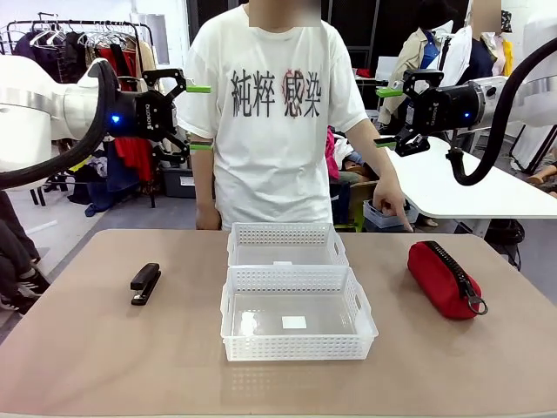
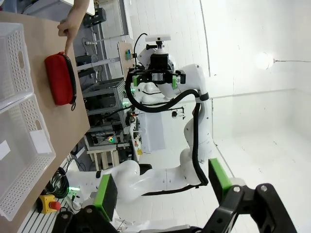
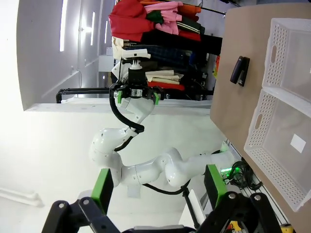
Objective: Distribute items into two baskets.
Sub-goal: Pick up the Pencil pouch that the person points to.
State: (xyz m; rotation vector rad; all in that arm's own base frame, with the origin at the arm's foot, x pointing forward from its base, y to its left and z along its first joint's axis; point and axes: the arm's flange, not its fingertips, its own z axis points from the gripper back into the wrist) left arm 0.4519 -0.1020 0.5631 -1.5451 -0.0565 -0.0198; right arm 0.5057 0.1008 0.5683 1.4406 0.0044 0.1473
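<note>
Red pouch (image 1: pixel 444 279) lying near to far, pull loop (image 1: pixel 478 305) at near end, black stapler (image 1: pixel 145 283) likewise, left and right jaws apart

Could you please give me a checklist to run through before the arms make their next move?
1. Left gripper open and raised: ok.
2. Right gripper open and raised: ok.
3. Near basket and far basket hold no items: ok.
4. Stapler lying free on the table: ok.
5. Red pouch clear of person's hand: not ok, finger pointing down at its far end.
</note>
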